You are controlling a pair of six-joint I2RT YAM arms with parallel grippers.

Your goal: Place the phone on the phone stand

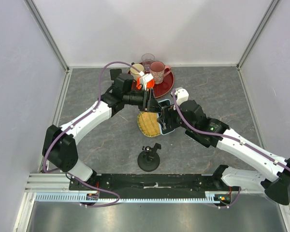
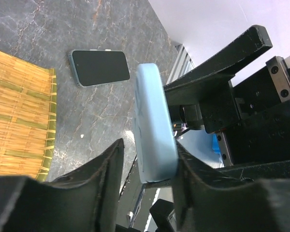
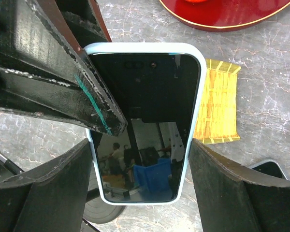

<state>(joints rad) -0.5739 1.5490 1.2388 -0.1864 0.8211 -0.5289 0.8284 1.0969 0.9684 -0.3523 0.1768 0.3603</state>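
Right wrist view shows my right gripper (image 3: 140, 145) clamped on the phone (image 3: 145, 96). One finger presses each long edge of its pale blue case, and the dark screen faces the lens. A finger (image 3: 63, 87) of my left gripper (image 2: 149, 147) lies across the upper left corner of that screen.

From my left wrist the same phone appears edge-on, standing between my left fingers. One finger (image 2: 198, 179) touches the case. On the other side a sliver of worktop (image 1: 101, 145) shows between the finger and the case, so my left gripper brackets the phone without pinching it.

From above, I hold the phone off the worktop over the right edge of the bamboo mat (image 1: 149, 124), with both arms meeting there. The phone stand (image 1: 148, 159) sits on the near side of the mat, a little apart from it, and the phone is not on it. A second phone (image 2: 99, 67) lies flat and screen up, off to the right of the mat, toward its near right corner. Beyond the mat's far edge is a red plate (image 1: 165, 89) carrying a few cups (image 1: 157, 71).
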